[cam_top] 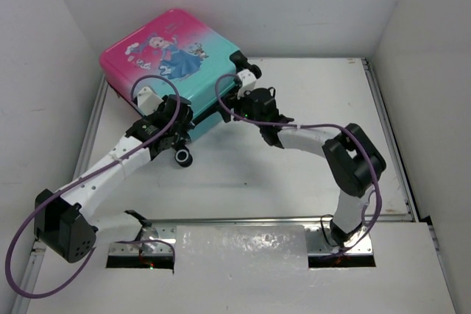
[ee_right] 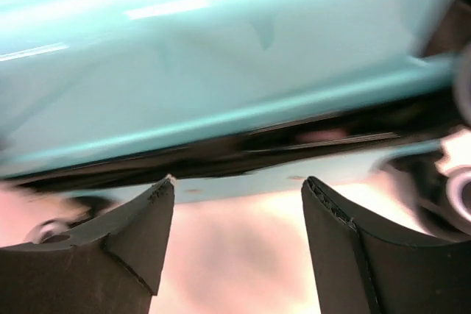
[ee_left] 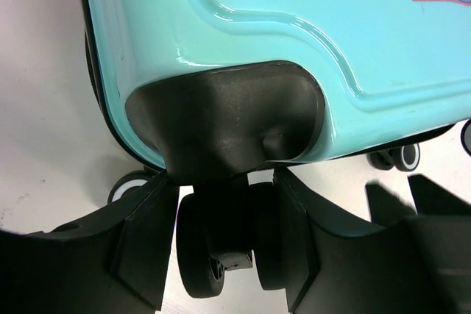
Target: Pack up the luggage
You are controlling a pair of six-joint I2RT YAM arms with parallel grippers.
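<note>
The luggage (cam_top: 169,49) lies closed at the back left, pink-to-teal shell with the princess print facing up. My left gripper (cam_top: 176,141) is at its near edge. In the left wrist view its fingers (ee_left: 151,240) close on either side of a black caster wheel (ee_left: 199,255) under the teal corner (ee_left: 257,5). My right gripper (cam_top: 237,87) is at the suitcase's right side. In the right wrist view it (ee_right: 237,182) is open and empty, its tips just short of the dark seam of the teal shell (ee_right: 221,56).
Other wheels show beside the held one (ee_left: 401,156) and at the suitcase's right corner (cam_top: 246,73). White walls enclose the table on the left, back and right. Metal rails (cam_top: 386,137) run along the table's sides.
</note>
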